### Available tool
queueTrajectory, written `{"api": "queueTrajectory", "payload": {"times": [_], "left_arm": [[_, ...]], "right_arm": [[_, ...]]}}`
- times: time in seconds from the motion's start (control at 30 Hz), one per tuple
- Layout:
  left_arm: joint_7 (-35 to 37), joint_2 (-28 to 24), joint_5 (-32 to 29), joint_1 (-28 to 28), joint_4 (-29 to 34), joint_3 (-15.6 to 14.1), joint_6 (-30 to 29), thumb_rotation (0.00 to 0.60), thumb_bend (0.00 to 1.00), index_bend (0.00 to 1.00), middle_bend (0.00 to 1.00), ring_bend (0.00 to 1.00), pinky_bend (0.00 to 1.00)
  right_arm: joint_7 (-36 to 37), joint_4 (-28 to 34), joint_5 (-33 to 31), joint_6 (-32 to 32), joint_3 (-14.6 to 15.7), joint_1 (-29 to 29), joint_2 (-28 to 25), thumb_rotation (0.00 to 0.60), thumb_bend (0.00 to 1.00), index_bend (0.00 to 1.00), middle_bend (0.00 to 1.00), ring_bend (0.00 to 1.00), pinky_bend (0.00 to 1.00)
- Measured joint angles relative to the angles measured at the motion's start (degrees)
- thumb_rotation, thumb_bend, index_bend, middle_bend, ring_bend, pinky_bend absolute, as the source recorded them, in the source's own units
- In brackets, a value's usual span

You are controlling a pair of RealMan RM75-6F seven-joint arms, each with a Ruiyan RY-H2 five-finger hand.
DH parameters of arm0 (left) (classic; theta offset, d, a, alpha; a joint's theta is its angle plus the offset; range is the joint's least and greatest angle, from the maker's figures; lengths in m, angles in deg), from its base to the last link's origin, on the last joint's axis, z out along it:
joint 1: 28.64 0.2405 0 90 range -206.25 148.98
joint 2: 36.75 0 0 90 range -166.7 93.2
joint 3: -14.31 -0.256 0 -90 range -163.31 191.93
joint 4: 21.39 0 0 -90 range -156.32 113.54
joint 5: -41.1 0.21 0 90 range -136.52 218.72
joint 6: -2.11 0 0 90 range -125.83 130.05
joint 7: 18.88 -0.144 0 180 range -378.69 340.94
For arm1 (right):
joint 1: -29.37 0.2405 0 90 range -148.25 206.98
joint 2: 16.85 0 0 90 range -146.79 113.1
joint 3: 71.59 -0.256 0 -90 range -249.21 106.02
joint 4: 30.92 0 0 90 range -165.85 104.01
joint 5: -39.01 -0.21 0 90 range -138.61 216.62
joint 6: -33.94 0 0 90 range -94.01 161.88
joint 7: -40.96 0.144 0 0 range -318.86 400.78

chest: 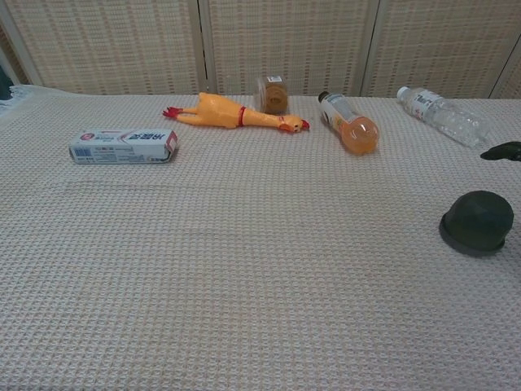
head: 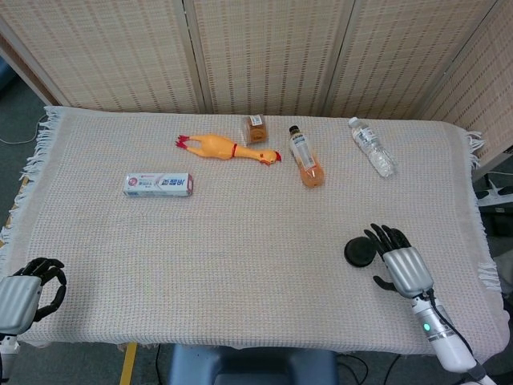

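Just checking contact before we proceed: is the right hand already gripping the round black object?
No, the right hand is open beside the round black object.

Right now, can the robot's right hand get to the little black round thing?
Probably yes. The right hand sits just beside the black round thing with its fingers apart and holding nothing. Only bare cloth lies between them, so nothing blocks the way.

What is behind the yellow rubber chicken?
Behind the rubber chicken stands a small brown jar, near its head end. Farther back is the woven screen. The cloth under the chicken is covered by its body.
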Motion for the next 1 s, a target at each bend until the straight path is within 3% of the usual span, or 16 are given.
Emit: {"api": "queueTrajectory", "payload": {"times": [0.27,0.47,0.87,1.0], "left_arm": [[0.3,-0.2,-0.1,0.1,0.0,-0.1,0.0,0.600,0.45,0.60,0.35,0.27,0.49],[0.5,-0.3,-0.2,0.1,0.0,0.1,0.0,0.600,0.45,0.60,0.35,0.27,0.49],[0.5,-0.3,-0.2,0.1,0.0,0.0,0.1,0.600,0.45,0.60,0.35,0.27,0.49],[0.7,-0.3,-0.3,0.1,0.0,0.0,0.2,0.600,0.45,0.60,0.35,0.27,0.49]], "right_arm": [[-4.4,2.6,-12.1,-13.3,-2.9,6.1,-0.4,0.600,0.14,0.00,0.00,0.01,0.20],[-8.3,2.7,-18.0,-15.3,-5.2,8.8,1.0,0.600,0.14,0.00,0.00,0.02,0.20],[-12.6,0.8,-26.8,-19.8,-5.1,12.2,2.3,0.600,0.14,0.00,0.01,0.05,0.24],[-14.1,-0.6,-29.6,-20.3,-5.2,13.5,3.5,0.600,0.14,0.05,0.06,0.10,0.28]]}}
